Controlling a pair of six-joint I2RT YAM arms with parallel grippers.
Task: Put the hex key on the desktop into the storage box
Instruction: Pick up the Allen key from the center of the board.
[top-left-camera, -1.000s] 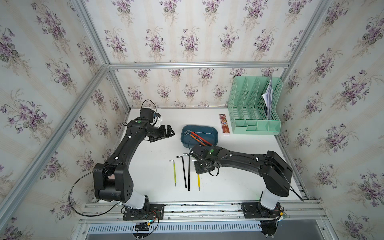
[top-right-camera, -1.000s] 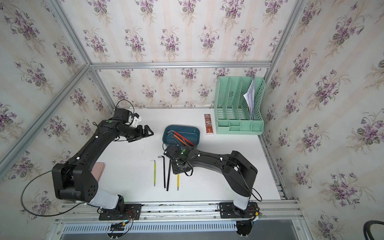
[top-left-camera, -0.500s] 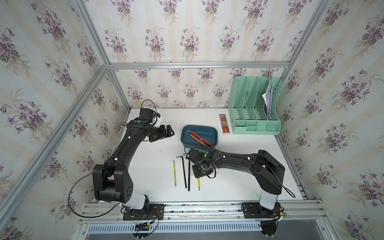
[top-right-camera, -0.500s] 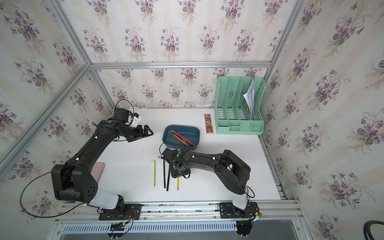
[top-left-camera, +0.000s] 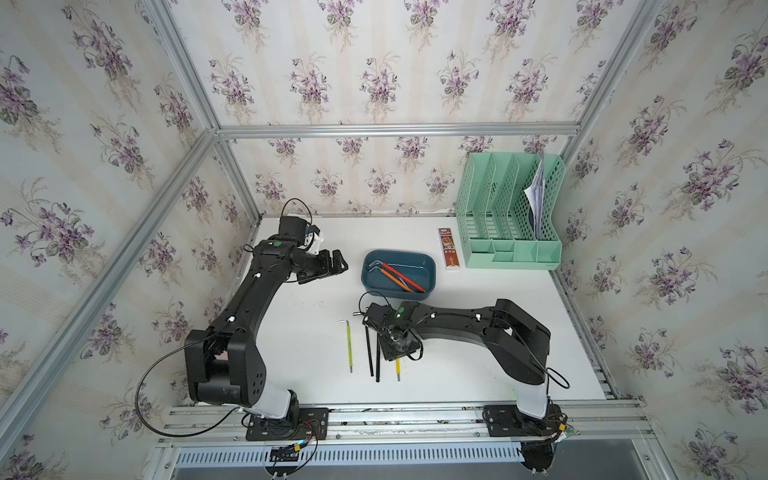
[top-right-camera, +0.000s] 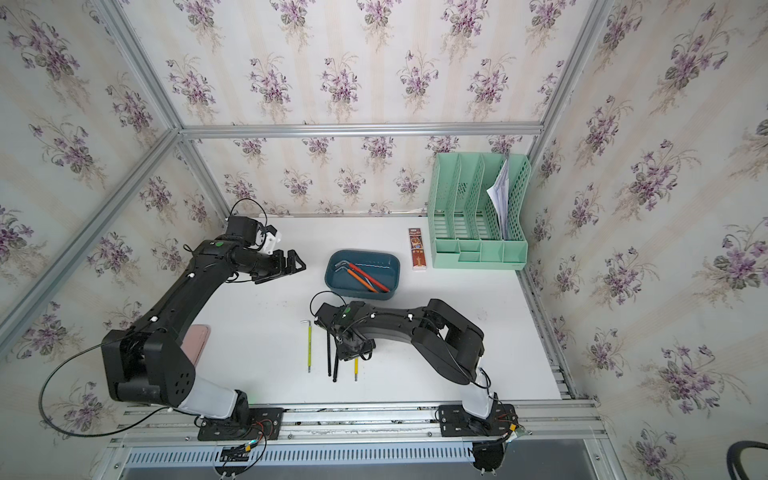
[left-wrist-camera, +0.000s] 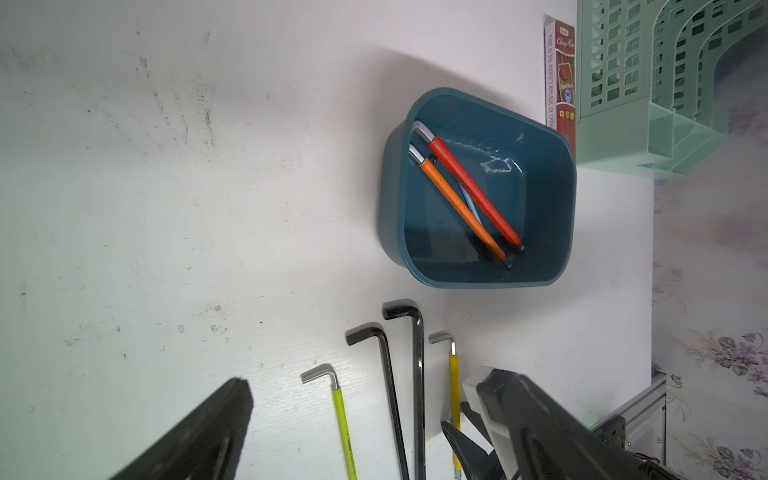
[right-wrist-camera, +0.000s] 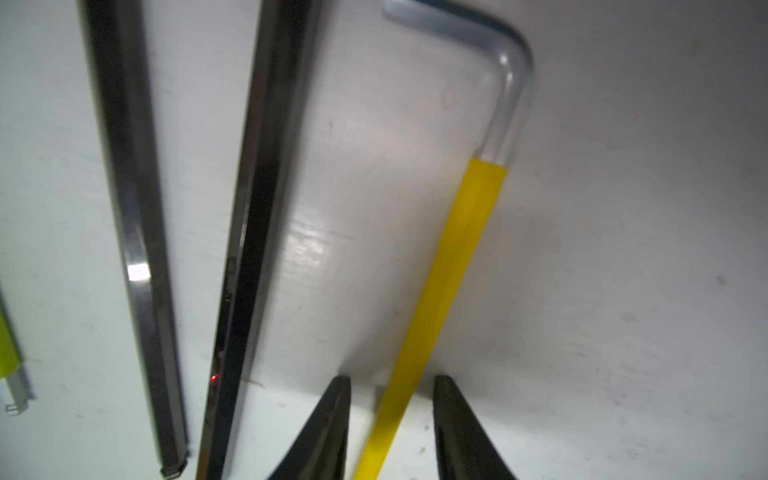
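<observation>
Right gripper (right-wrist-camera: 392, 380) straddles the yellow hex key (right-wrist-camera: 464, 232) near the front edge of the desktop (right-wrist-camera: 623, 249). Its jaws stand slightly apart and clamp nothing. Left gripper (top-left-camera: 340, 264) is spread wide and empty.

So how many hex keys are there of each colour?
Red hex key: 1
Orange hex key: 1
Light blue hex key: 1
Black hex keys: 2
Yellow hex key: 1
Lime green hex key: 1
Total: 7

Bright even light; right wrist view blurred (soft shadows)

Both arms (top-left-camera: 249, 307) are black, with white base collars (top-left-camera: 274, 401), green lights (top-left-camera: 275, 244), looping cables (top-left-camera: 139, 386).
</observation>
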